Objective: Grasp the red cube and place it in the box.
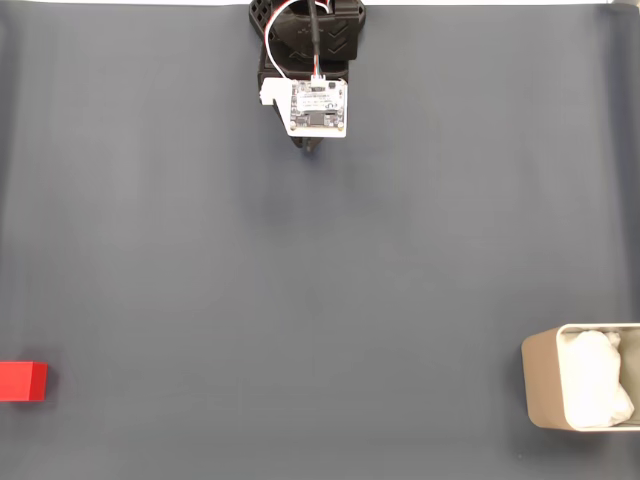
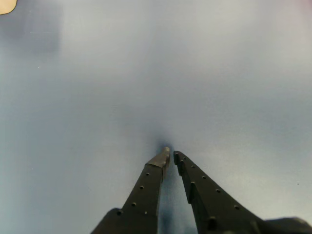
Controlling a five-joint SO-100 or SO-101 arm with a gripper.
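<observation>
The red cube lies at the far left edge of the grey mat in the fixed view, partly cut off by the frame. The beige box with white lining sits at the lower right edge; a corner of the box shows at the top left of the wrist view. My gripper is folded back at the top centre, far from both. In the wrist view its black fingers converge with tips nearly touching, the gripper shut with nothing between them, close above the mat.
A grey mat covers the whole work surface. My gripper with a white circuit board stands at the top centre. A wide stretch of bare mat separates cube and box.
</observation>
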